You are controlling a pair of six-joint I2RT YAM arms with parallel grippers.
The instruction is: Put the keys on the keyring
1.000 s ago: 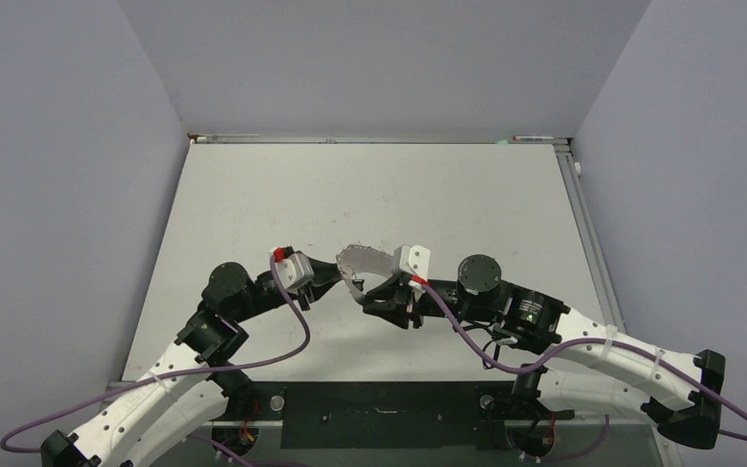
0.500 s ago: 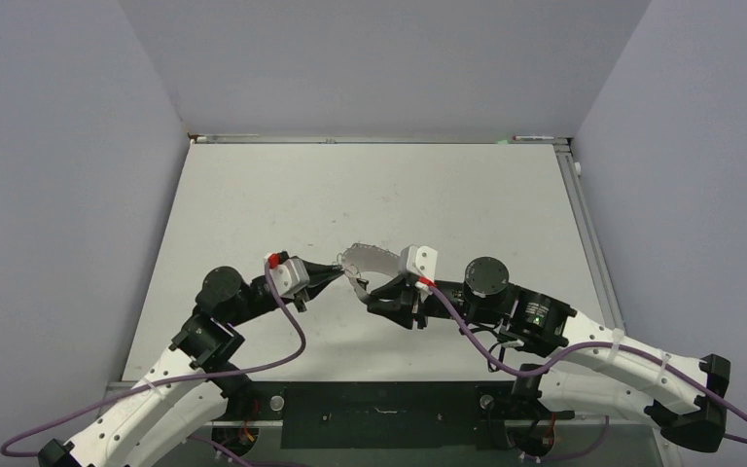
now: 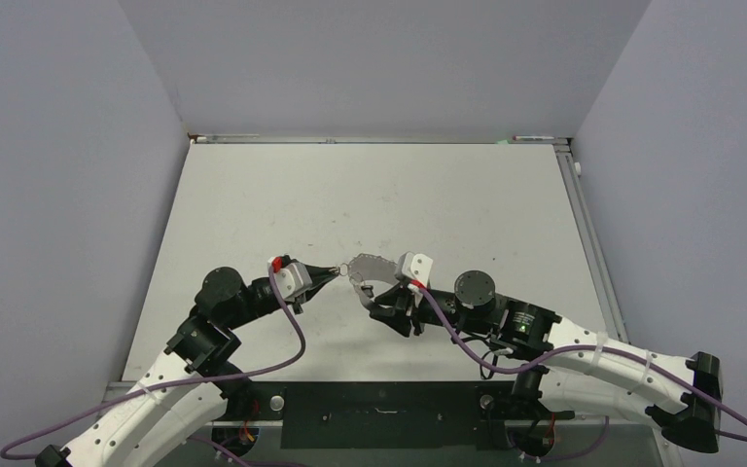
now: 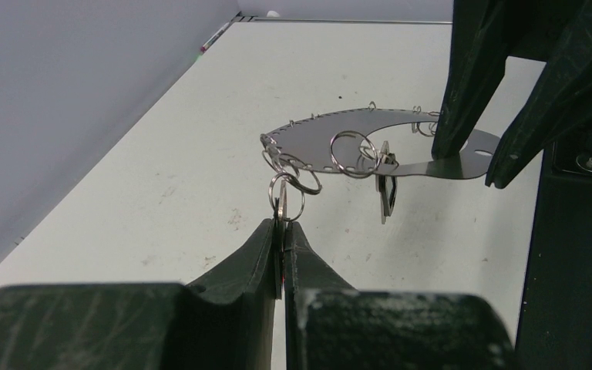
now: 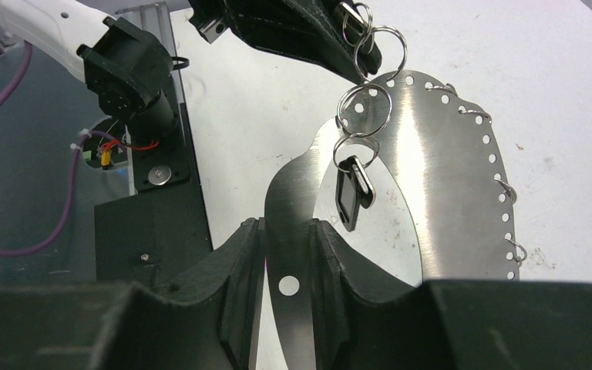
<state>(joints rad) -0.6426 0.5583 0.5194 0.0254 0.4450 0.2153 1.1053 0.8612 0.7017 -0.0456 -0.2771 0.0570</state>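
The keyring (image 5: 432,169) is a silvery crescent plate with holes and small wire loops along its rim. My right gripper (image 5: 287,231) is shut on its narrow end and holds it above the table (image 3: 253,204). It shows in the top view (image 3: 374,265) and the left wrist view (image 4: 370,139). One black-headed key (image 5: 352,193) hangs from a split ring on it. My left gripper (image 4: 281,227) is shut on a second key, seen edge-on, whose split ring (image 4: 287,196) links to rings at the keyring's tip. In the top view the left gripper (image 3: 329,271) meets the keyring's left tip.
The right gripper's black fingers (image 4: 462,85) fill the right side of the left wrist view. The left gripper's fingers (image 5: 301,31) sit at the top of the right wrist view. Grey walls enclose the table. A black base plate (image 3: 379,413) lies at the near edge.
The left gripper has stayed at the keyring's left tip. The right arm has shifted a little lower, carrying the keyring with it.
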